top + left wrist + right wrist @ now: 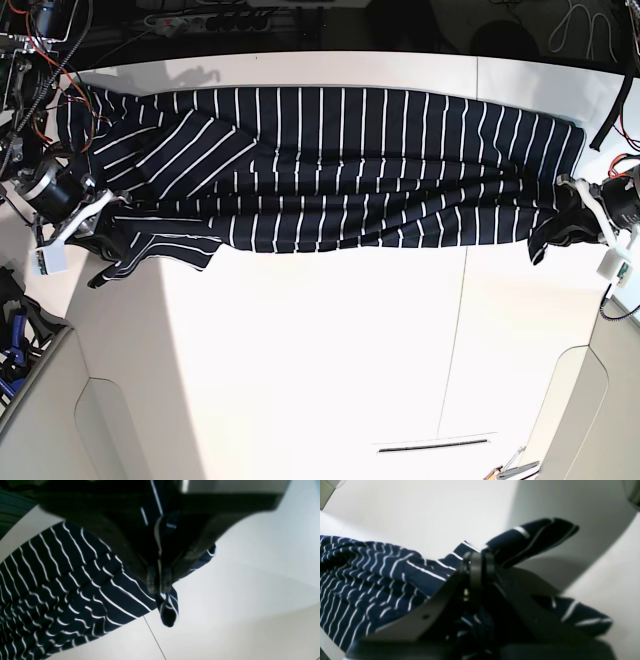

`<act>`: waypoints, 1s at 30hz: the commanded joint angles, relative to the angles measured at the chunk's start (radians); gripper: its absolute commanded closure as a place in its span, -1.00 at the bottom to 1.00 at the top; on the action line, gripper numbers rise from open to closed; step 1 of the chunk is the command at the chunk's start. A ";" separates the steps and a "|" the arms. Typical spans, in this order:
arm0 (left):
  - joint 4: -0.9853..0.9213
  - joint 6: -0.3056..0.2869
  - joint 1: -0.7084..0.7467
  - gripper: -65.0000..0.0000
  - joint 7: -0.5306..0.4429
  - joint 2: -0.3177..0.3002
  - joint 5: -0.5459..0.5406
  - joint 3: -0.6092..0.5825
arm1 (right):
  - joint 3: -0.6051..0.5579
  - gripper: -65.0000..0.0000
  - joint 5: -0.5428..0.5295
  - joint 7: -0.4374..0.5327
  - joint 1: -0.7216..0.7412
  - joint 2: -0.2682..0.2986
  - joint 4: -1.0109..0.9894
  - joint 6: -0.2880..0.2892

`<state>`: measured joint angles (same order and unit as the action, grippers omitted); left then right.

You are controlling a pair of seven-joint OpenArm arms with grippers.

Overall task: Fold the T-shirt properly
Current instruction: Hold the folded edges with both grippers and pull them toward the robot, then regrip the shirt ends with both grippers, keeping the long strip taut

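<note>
One white table (320,350), T-shirt (330,170) stretched across, cables (190,20) seemingly behind.

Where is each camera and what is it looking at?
Left wrist: rides the left arm, looking along its left pincer, shut on the T-shirt.
Right wrist: rides the right arm, looking along its right pincer, pinching cloth.
Base: high above the white table, looking down on both arms.
All three share the striped shirt.
</note>
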<state>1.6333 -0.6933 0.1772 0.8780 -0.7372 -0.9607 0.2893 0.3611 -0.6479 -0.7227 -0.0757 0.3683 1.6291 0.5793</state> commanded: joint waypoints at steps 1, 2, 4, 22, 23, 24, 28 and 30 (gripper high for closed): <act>0.015 -0.005 -0.004 1.00 -0.016 -0.024 -0.005 0.013 | 0.021 1.00 -0.032 0.021 -0.006 0.016 0.032 0.005; 0.015 -0.005 0.000 1.00 -0.012 -0.024 0.002 0.013 | 0.032 1.00 -0.045 0.021 -0.021 0.016 0.043 0.005; 0.015 -0.005 0.013 1.00 -0.012 -0.024 0.016 0.013 | 0.057 1.00 -0.077 0.021 -0.053 0.016 0.065 0.005; 0.015 -0.005 0.049 1.00 0.010 -0.025 0.045 0.013 | 0.184 1.00 -0.121 0.018 -0.301 0.011 0.187 0.021; 0.015 -0.005 0.059 1.00 0.010 -0.025 0.045 0.013 | 0.184 1.00 -0.127 0.018 -0.311 0.010 0.187 0.022; 0.015 -0.005 0.066 1.00 0.010 -0.024 0.044 0.013 | 0.184 1.00 -0.135 0.018 -0.320 0.007 0.187 0.022; 0.015 -0.005 0.091 1.00 0.010 -0.025 0.045 0.013 | 0.184 1.00 -0.142 0.014 -0.338 -0.024 0.187 0.021; 0.015 -0.005 0.095 1.00 0.010 -0.022 0.045 0.013 | 0.185 1.00 -0.129 0.006 -0.343 -0.049 0.181 0.019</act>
<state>1.6344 -0.6926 0.2775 0.9016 -0.7391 -0.9028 0.2893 0.5365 -0.7658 -0.7307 -0.4149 0.3077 1.7985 0.5972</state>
